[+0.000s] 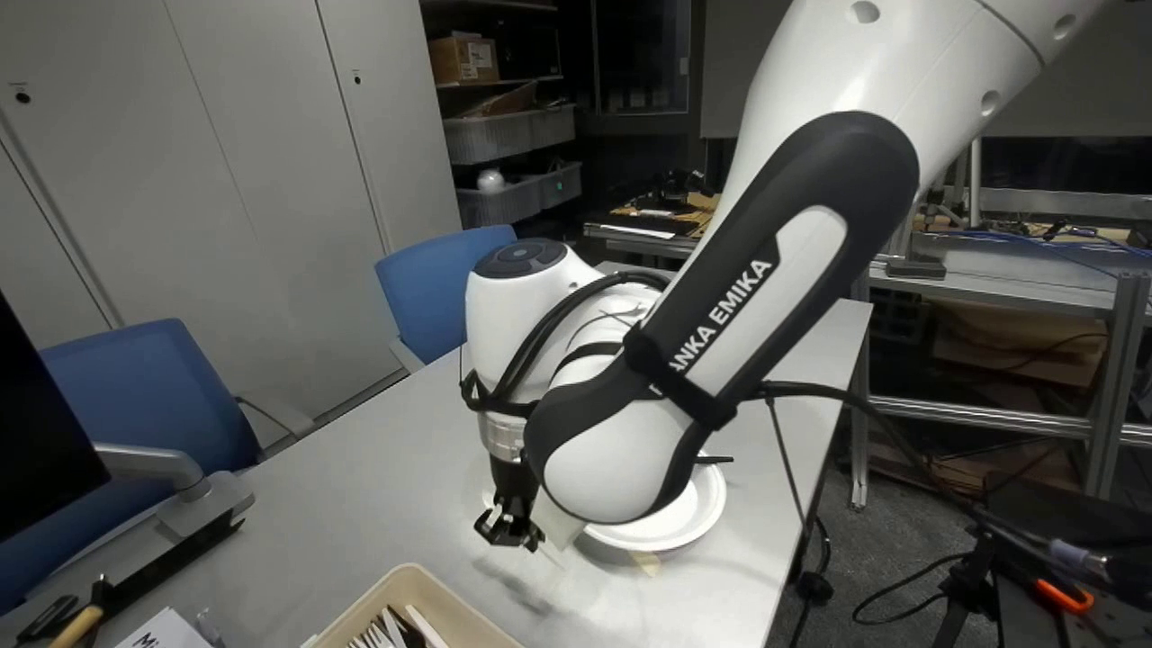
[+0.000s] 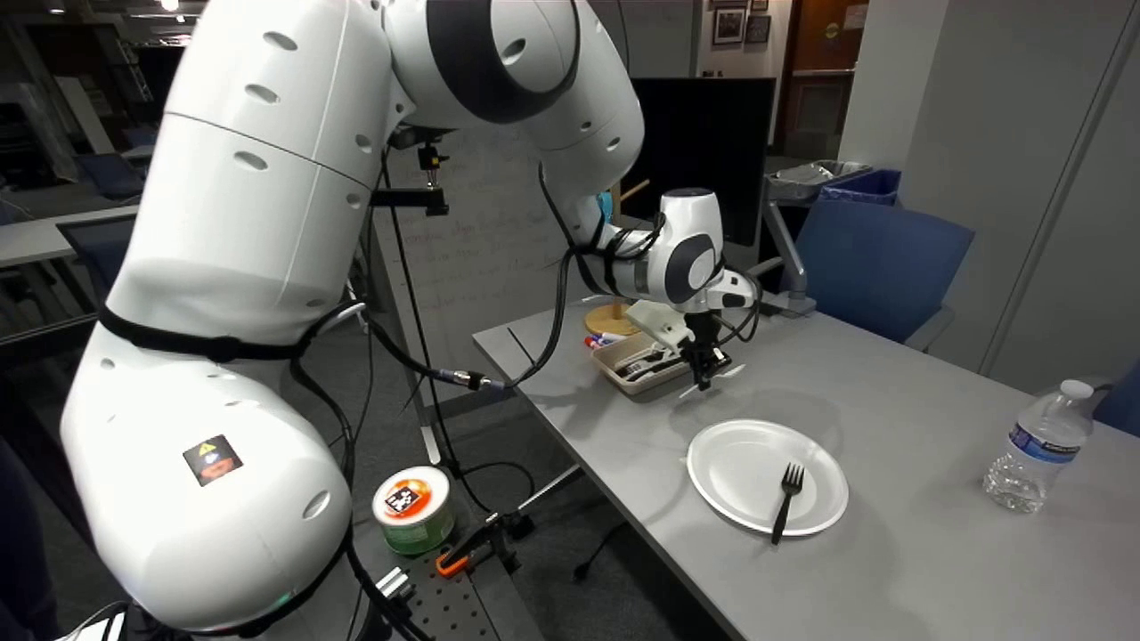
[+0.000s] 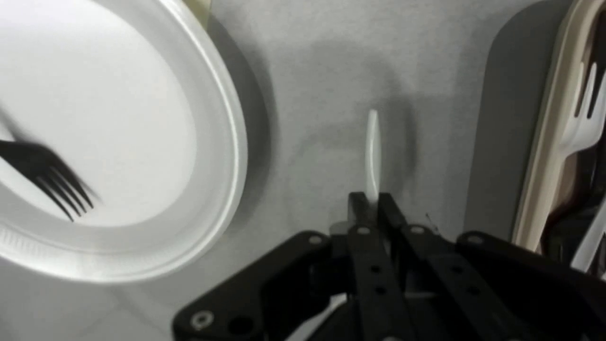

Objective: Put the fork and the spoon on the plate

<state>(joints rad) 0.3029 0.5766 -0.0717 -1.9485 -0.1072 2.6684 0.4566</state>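
smooth plate, black plastic fork, glossy white plastic utensil, matt tabletop, clear plastic bottle

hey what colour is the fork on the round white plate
Black; the slender fork shows best, whole, in an exterior view.

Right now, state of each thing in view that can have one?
White utensil: held, edge-on in wrist view; kind unclear
Gripper: shut on White utensil
White plate: right side up
Black fork: lying on plate, handle over rim
Utensil tray: open-topped
Water bottle: upright, capped
Monitor: dark
Cabinet doors: closed
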